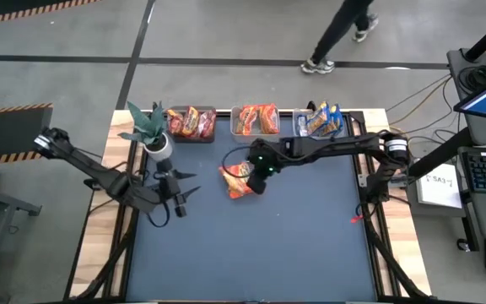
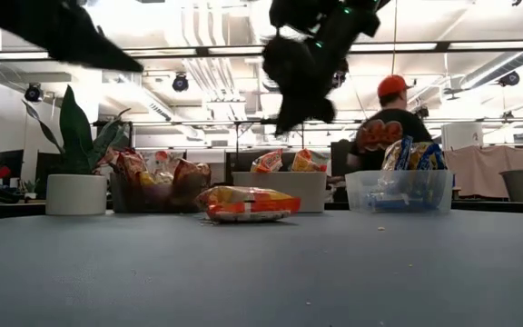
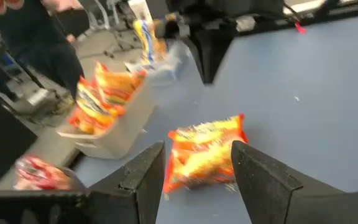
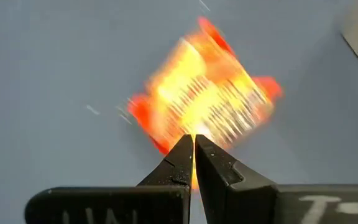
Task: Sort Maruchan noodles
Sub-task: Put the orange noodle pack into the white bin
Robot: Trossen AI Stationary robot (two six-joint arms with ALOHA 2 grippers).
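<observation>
The Maruchan noodles are mostly sorted into three bins along the far edge of the tabletop: dark red packets in the left bin, orange packets in the middle bin, blue-and-yellow packets in the right bin. From above, one loose orange packet lies on the blue mat, with the right jaws just at its right edge. The left jaws hang well to the packet's left, near a potted plant.

The low view shows what the top view cannot: the loose packet rests flat on the tabletop while the right arm's dark head hangs above it, not touching. A person in an orange cap is on their feet behind the bins.

In the left wrist view the left jaws stand apart, the packet framed between them, farther off.

In the right wrist view the right jaws are pressed together, empty, the packet just beyond their tips.
</observation>
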